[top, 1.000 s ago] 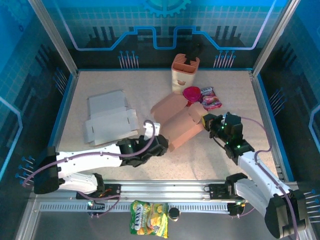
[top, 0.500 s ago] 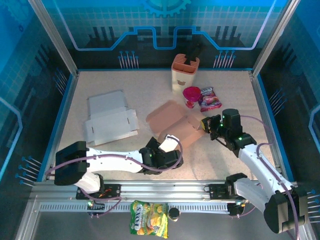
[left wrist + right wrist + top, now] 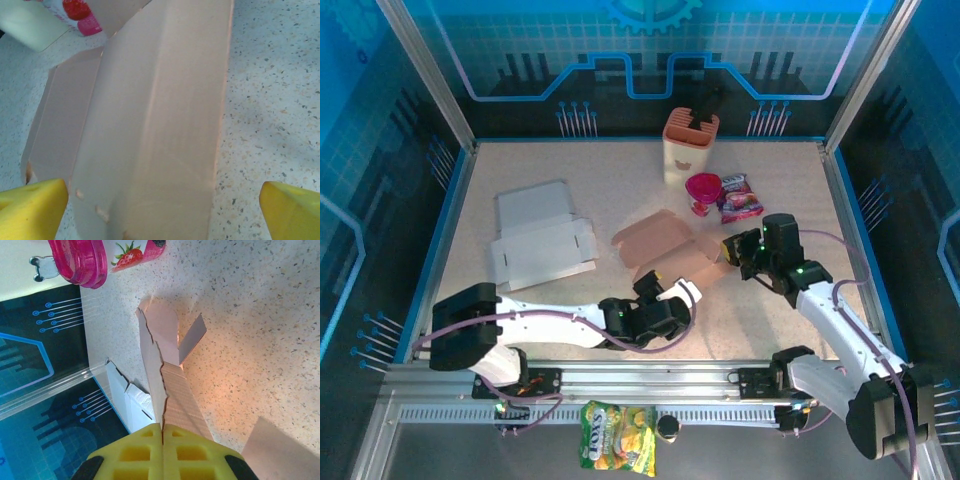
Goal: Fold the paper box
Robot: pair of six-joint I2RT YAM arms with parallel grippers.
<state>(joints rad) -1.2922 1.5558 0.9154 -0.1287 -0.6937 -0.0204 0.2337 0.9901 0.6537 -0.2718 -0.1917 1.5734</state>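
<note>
The pink paper box [image 3: 663,243] lies partly unfolded at the middle of the table, its long panel [image 3: 160,125] running away from my left wrist camera. My left gripper [image 3: 677,298] stands open at the box's near end. Its yellow fingertips [image 3: 31,207] sit wide apart on either side of the panel, with no grip on it. My right gripper [image 3: 732,250] is at the box's right end, shut on a thin edge of the pink card [image 3: 170,385], which passes between its yellow pads [image 3: 135,455].
A flat white cardboard blank [image 3: 540,240] lies at the left. Behind the box stand an orange-and-cream holder [image 3: 688,145], a pink cup [image 3: 702,190] and a snack packet [image 3: 742,197]. A chips bag [image 3: 618,450] lies off the table's front rail.
My left gripper has opened wide and slid right along the box's near end. The box has dropped lower and flatter. My right gripper has stayed shut on the card.
</note>
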